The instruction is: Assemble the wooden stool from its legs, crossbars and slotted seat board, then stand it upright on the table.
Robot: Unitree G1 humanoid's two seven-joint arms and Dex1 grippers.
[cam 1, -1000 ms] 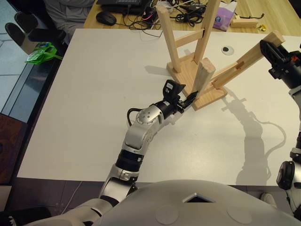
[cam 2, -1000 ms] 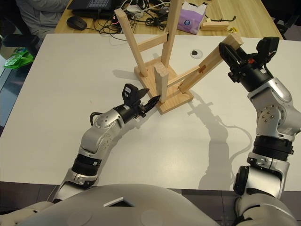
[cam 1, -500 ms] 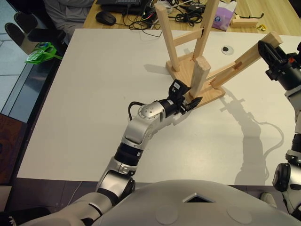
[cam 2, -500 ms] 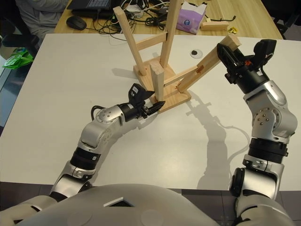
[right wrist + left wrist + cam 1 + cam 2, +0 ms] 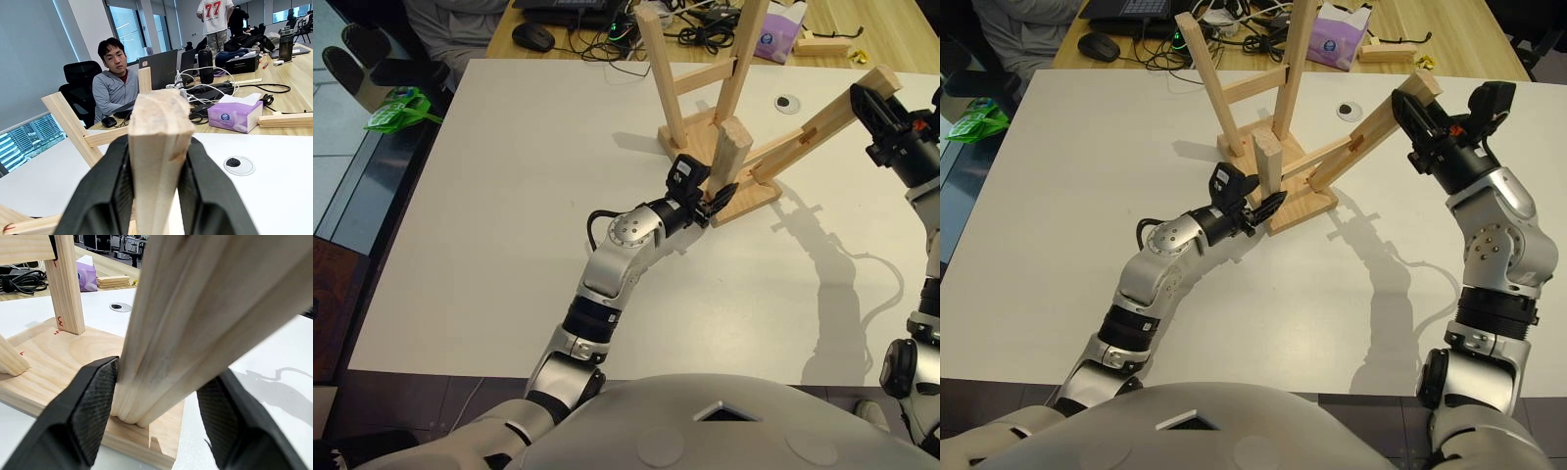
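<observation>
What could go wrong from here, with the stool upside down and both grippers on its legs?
1. The slanted leg leans far out from the seat board while the right gripper clamps its tip. Pushing it may lever the crossbar joint apart.
2. The left gripper grips the near leg right at its base, so any twist may tip or slide the whole seat board.

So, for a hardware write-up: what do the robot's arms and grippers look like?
The left arm and right arm are silver-grey rounded segments with black joint rings. A thin black cable loops near the left wrist. The left gripper and right gripper are black, with textured pads.
</observation>
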